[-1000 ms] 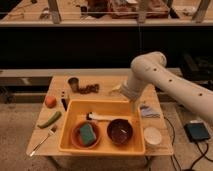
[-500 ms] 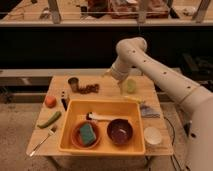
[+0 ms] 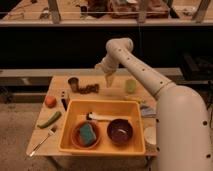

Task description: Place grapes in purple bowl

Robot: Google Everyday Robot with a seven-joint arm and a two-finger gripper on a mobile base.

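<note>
The grapes, a small dark reddish-brown bunch, lie on the wooden table near its back edge, just right of a metal cup. The purple bowl sits in the right part of a yellow tray and looks empty. My gripper points down over the back of the table, a little right of the grapes and above them. It holds nothing that I can see.
An orange-brown bowl with a teal sponge and a white brush lie in the tray. An orange fruit, a green cucumber and a fork are at the left. A green cup and a white cup stand at the right.
My arm has swung left across the table, bringing the gripper from the right side to just beside the grapes. The objects have not moved.
</note>
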